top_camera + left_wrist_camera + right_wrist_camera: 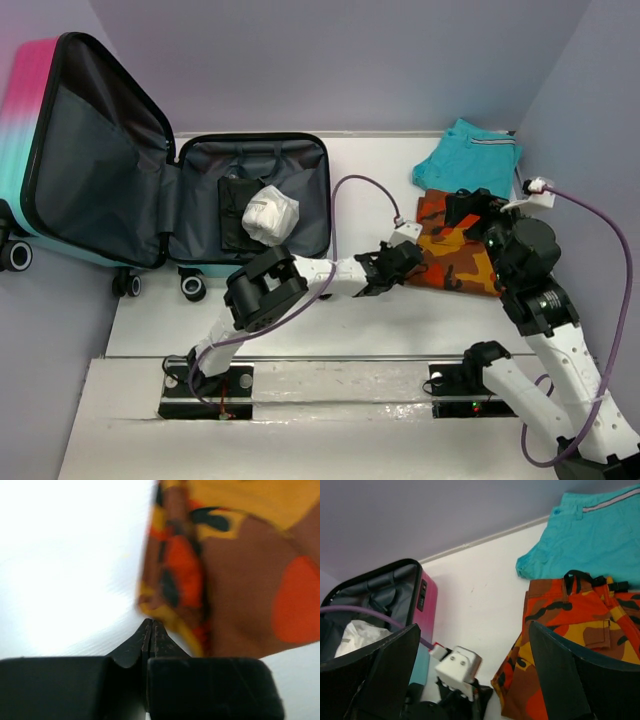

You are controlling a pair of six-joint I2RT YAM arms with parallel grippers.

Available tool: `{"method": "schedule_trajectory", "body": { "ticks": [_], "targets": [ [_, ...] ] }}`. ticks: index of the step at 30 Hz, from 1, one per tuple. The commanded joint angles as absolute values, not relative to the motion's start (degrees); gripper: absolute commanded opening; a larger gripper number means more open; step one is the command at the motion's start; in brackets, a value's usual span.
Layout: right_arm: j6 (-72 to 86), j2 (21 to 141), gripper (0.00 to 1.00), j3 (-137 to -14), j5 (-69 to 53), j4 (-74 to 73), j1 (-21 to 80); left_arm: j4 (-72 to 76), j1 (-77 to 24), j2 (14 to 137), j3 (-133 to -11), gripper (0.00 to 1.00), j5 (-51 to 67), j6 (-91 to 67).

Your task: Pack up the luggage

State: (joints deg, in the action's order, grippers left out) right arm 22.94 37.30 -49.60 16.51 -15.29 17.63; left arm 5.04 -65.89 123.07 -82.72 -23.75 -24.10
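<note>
Two garments sit outside: camo shorts and a teal garment, both right of the luggage, which lies open at the bench's back-left. Step: grabbing the shorts. Left pincer is together at their luggage-side hem; can't tell if cloth is caught. Right pincer gapes apart above them. Next you'd lift and carry toward the luggage: bare bench between, mind its raised rim.

Bright, even light is cast from above, and only soft shadows are thrown onto the table. In the left wrist view the tabletop is blown out to white glare and the camouflage garment is smeared by blur. The right wrist view is rendered sharply.
</note>
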Motion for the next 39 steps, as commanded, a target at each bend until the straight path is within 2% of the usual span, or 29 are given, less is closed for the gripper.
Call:
{"method": "schedule_trajectory", "body": {
  "ticks": [1, 7, 10, 11, 13, 14, 15, 18, 20, 27, 32, 35, 39],
  "targets": [
    [26.0, 39.1, 0.95, -45.0, 14.0, -14.3, 17.5, 4.3, -61.4, 116.0, -76.6, 0.06, -30.0, -24.7],
    [29.4, 41.7, 0.95, -38.3, 14.5, -12.3, 17.5, 6.7, -58.4, 110.9, -70.5, 0.06, -29.7, -24.9],
    [30.5, 42.7, 0.97, -36.5, 18.6, -11.5, 17.5, 6.7, -58.2, 108.5, -70.0, 0.08, -30.1, -24.3],
    [31.3, 43.3, 0.99, -36.0, 21.1, -11.5, 15.8, 7.3, -58.3, 106.7, -70.0, 0.22, -29.1, -24.3],
    [32.7, 44.1, 1.0, -34.6, 22.2, -10.6, 12.9, 9.3, -58.4, 105.6, -70.0, 0.4, -25.4, -23.7],
    [33.2, 44.8, 1.0, -34.5, 19.4, -9.9, 8.0, 10.8, -58.4, 105.9, -71.2, 0.58, -20.0, -23.7],
    [33.4, 46.6, 1.0, -34.5, 17.2, -9.4, 5.3, 11.2, -58.4, 106.5, -72.2, 0.67, -17.4, -23.6],
    [34.5, 49.2, 1.0, -34.9, 9.3, -7.7, -4.2, 12.0, -57.9, 111.3, -77.0, 0.81, -8.4, -24.1],
    [35.7, 50.6, 1.0, -35.2, 6.1, -6.4, -7.2, 11.7, -57.7, 116.1, -81.4, 0.84, -3.5, -24.7],
    [36.5, 51.9, 1.0, -33.1, 4.4, -5.5, -14.0, 8.7, -54.2, 129.8, -95.6, 0.84, 7.5, -27.5],
    [35.3, 51.5, 1.0, -29.8, 7.6, -5.4, -20.7, 4.4, -54.1, 138.1, -105.0, 0.82, 8.6, -27.2],
    [36.0, 53.4, 1.0, -27.9, 7.3, -4.5, -22.8, 4.2, -54.1, 139.7, -105.4, 0.78, 6.2, -27.1],
    [35.6, 56.5, 1.0, -27.9, 5.1, -3.3, -24.1, 5.7, -53.8, 138.7, -101.8, 0.4, 4.3, -26.2]
  ]
}}
